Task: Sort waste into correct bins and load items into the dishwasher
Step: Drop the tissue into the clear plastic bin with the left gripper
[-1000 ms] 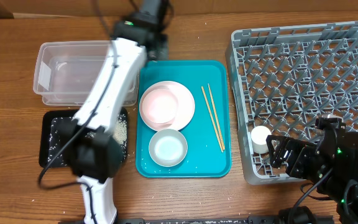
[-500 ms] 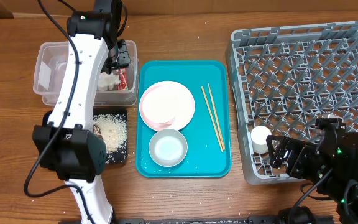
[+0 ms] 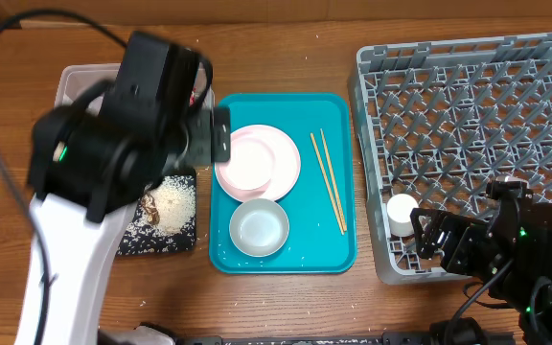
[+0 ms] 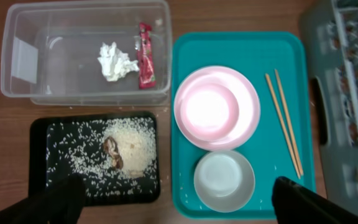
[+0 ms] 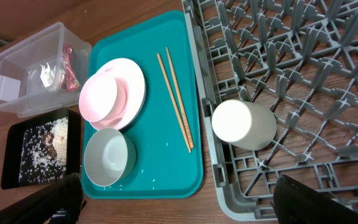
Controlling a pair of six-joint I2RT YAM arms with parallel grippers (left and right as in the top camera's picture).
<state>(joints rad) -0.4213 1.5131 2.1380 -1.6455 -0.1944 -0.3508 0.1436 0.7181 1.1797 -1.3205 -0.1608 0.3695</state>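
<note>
We are holding our left hand (image 4: 179,202) and right hand (image 5: 188,202) wide open and empty, the small white cup (image 5: 244,124) sitting in the grey pegged plastic dish rack (image 5: 303,56). We are judging the two thin wooden chopsticks (image 4: 283,124), lying flat on the teal tray (image 4: 229,50), likely to slip from a pinch.

No text, number or brand can be read in any view. The white sticker (image 4: 27,59) on the tub (image 4: 67,37) looks blank at this size. Any print on the red wrapper (image 4: 146,59) is too small and blurred to make out.
</note>
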